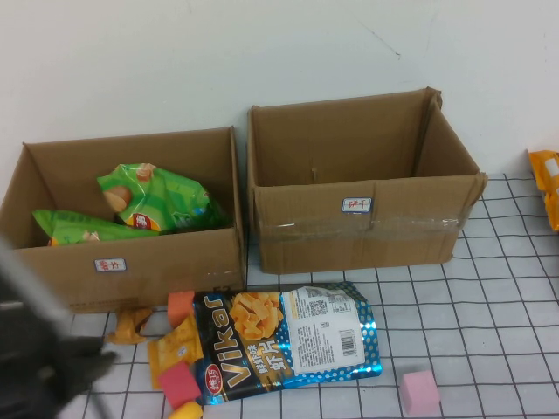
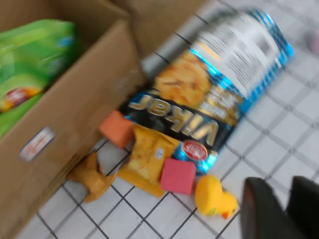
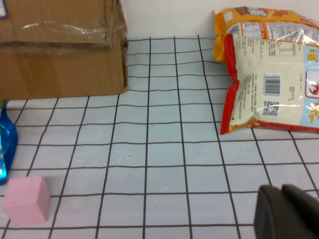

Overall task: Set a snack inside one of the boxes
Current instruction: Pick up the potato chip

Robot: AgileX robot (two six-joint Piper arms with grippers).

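- Left claw (image 2: 279,209) hovers high over the near-left tabletop, just beside a yellow duck; its dark fingers show blurred, and I cannot tell whether they are spread or pressed together. It holds nothing that can be seen.
- Right claw (image 3: 289,211) hangs over bare grid near the right side, fingers pressed together, empty.
- Low box (image 1: 157,266): the wider brown cardboard carton on the left, flaps open, plain matte walls, a small white label with red characters on its front. Inside lie two glossy green snack bags (image 1: 148,202), one tilted against the other.
- Tall box (image 1: 367,227): brown cardboard standing just right of the low one, clear shiny tape across its front and a small white label. No contents show inside it.
- Vikar bag (image 1: 288,340): a large flat foil pouch, black and blue with pictured chips, lying on the tabletop in front of the gap between the boxes, close to both.
- Around its left end: an orange block (image 1: 181,305), a small yellow packet (image 1: 175,345), a red block (image 1: 179,384) and the rubbery duck (image 2: 214,196), all crowded together; a crumpled tan wrapper (image 1: 129,325) lies against the low box.
- Pink block (image 1: 419,391), a soft-looking cube, sits apart to the right.
- Orange bag (image 3: 271,69), crinkled plastic with a pale back panel and barcode, lies at the far right edge.
- Tabletop (image 1: 489,297): white with a black grid.
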